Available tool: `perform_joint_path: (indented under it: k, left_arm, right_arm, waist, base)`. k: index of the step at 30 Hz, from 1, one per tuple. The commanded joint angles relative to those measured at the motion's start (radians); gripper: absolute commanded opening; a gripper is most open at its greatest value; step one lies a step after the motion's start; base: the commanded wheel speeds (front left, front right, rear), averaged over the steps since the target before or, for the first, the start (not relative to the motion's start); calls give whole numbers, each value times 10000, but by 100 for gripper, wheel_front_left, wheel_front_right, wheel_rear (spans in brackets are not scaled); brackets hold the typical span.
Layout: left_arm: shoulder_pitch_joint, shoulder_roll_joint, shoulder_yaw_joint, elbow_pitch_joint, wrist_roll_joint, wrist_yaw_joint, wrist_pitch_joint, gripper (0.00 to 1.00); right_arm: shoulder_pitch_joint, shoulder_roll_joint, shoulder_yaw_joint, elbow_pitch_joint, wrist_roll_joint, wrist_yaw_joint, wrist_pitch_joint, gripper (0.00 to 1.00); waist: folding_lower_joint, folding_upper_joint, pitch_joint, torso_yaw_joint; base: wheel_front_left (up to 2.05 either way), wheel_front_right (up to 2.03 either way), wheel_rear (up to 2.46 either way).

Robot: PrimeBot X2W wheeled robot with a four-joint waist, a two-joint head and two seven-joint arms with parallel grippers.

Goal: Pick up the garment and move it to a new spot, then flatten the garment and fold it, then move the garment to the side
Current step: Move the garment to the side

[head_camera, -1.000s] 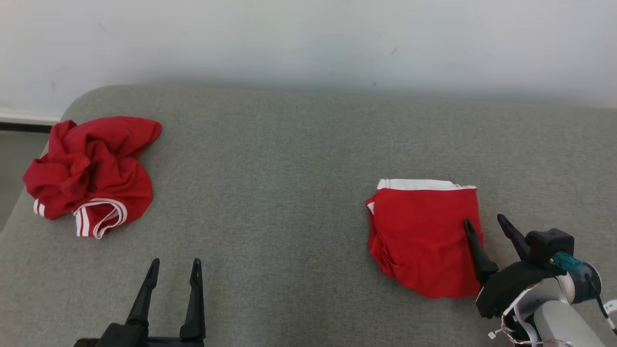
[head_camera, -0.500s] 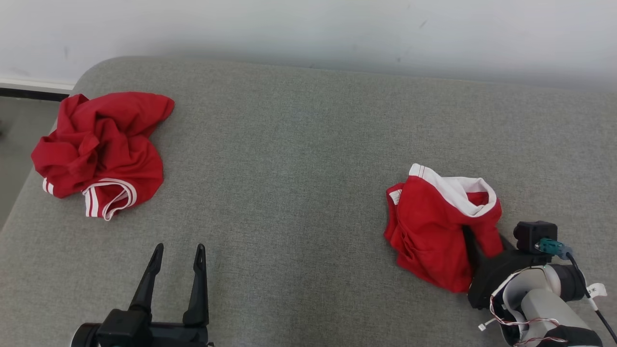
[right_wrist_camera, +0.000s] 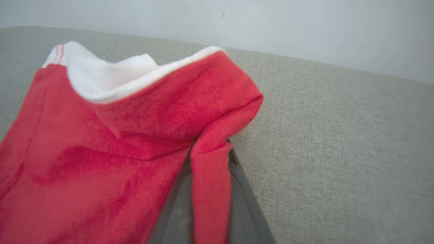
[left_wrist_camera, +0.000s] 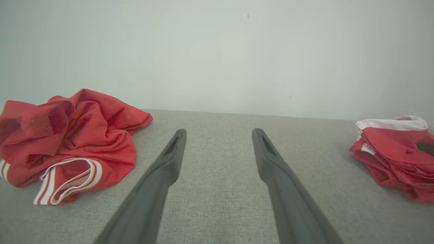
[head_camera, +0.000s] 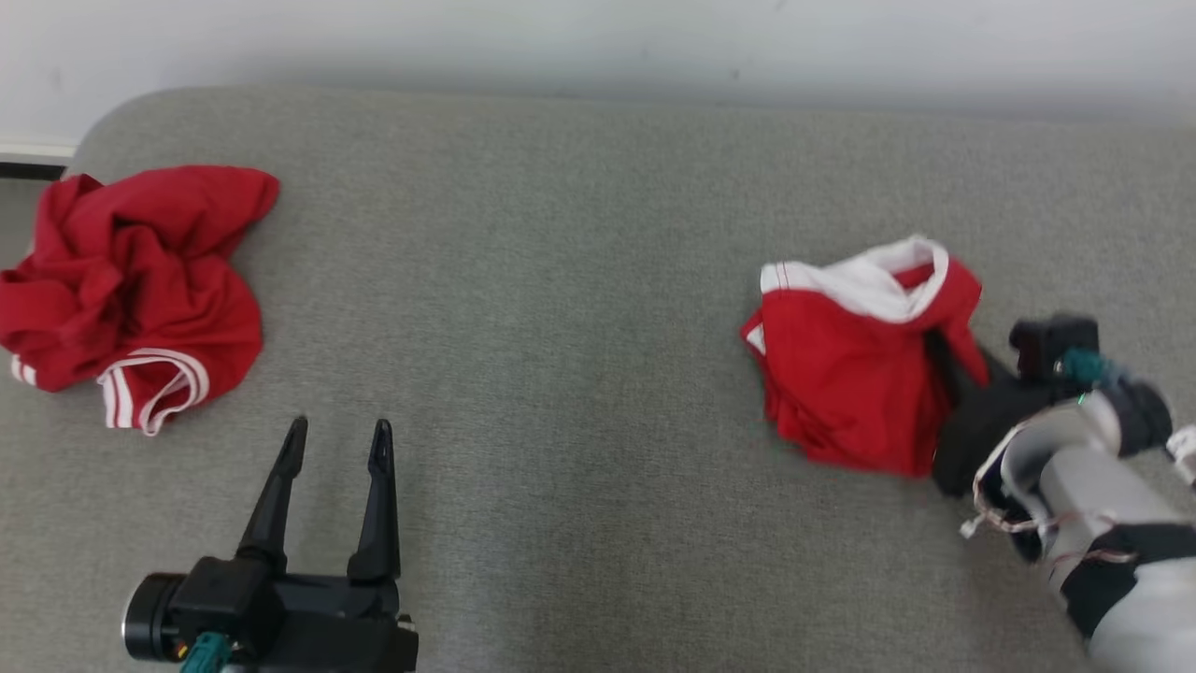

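Found the right claw (head_camera: 948, 355) closed tight on the right-hand edge of the folded garment (head_camera: 846, 383), a narrow strip of red cloth pinched between the two dark fingers (right_wrist_camera: 176, 210) and trailing down between them in the right wrist view. Saw that edge drawn up into a peak above the fingertips, white waistband (right_wrist_camera: 101, 81) curling open along the top. Saw the rest of the red bundle bunched to the claw's left and resting on the grey padded surface (head_camera: 579, 280). Could not tell how much of the bundle was clear of the surface. Placed the garment at the right of the surface in the head view, directly against the claw, the pale forearm (head_camera: 1084, 477) reaching in from the lower right corner.

Noted the left claw (head_camera: 339, 430) well apart from it at the lower left, fingers spread wide, gripping nothing and touching nothing, bare grey fabric between them in the left wrist view.

Spotted a crumpled garment (head_camera: 131, 280), red with white-striped trim, heaped near the far left corner of the surface, beyond and left of the left claw. Made out a plain pale wall (head_camera: 598, 37) behind the surface.
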State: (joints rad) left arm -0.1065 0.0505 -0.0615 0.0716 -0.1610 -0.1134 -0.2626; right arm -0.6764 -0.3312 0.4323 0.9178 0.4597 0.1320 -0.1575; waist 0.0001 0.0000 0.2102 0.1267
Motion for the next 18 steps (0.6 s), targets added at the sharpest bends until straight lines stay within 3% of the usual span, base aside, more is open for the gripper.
perform_joint_path:
  k: [1,10,18]
  left_arm:
    - [-205,-1,15,-73,-17,-8,-30,100]
    - [-1166,53,-95,-519,340,-117,-32,100]
    - [-1614,364,-134,-1098,569,-177,-32,100]
  right_arm:
    - [-313,-242,137,-98,112,-29,62,0]
    - [-2235,-1731,1285,-754,528,-29,636,0]
    - [-3238,-2937,1638,-791,1049,-29,629,0]
  waist:
    - [-1,0,544,-417]
    - [-1,0,2285,-1469]
    - [-1,0,3283,-2178]
  base:
    - [0,0,0]
    - [0,0,0]
    - [0,0,0]
